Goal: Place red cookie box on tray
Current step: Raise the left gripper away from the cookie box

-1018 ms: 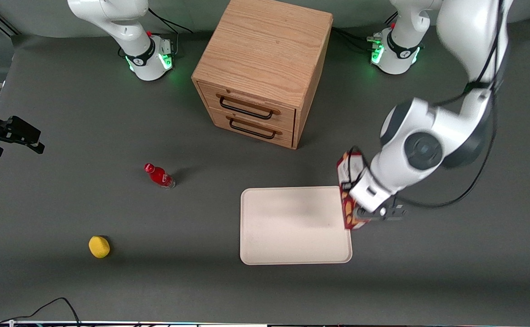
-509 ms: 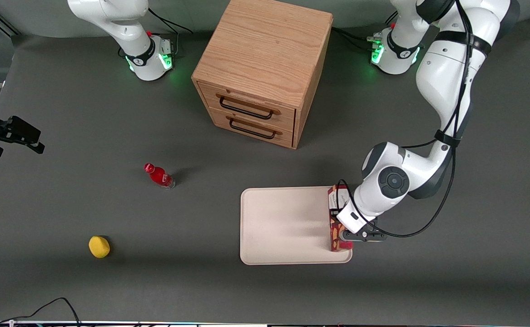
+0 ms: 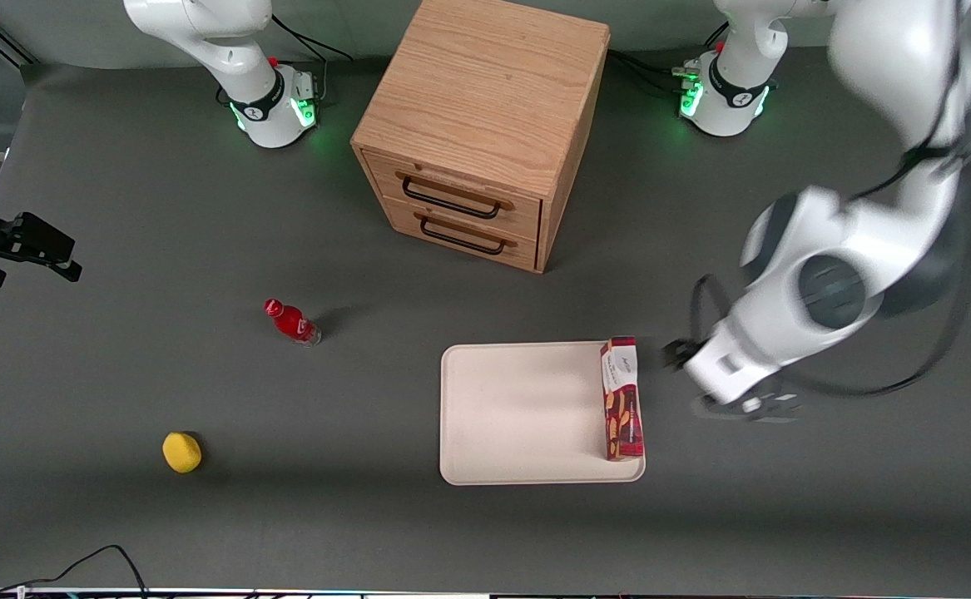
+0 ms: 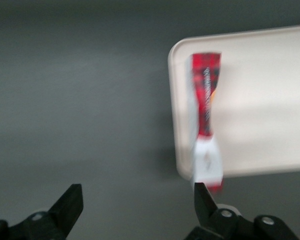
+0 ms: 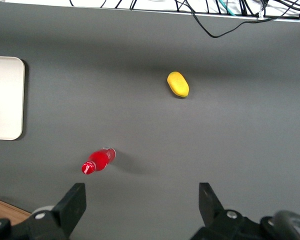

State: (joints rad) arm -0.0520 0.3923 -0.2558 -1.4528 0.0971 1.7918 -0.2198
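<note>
Red cookie box (image 3: 621,398) hugs tray (image 3: 527,412) edge (seemingly upright); gripper (image 3: 739,403) beside, jaws spread.

red cookie box (image 3: 621,398): printed cardboard, slight sheen | tray (image 3: 518,412): smooth matt cream plastic | gripper (image 4: 137,210), raised off the tray's working-arm end, fingers spread: matt black plastic | table (image 3: 202,516): matt dark grey | cabinet (image 3: 481,125): grained wood, black metal handles
</note>
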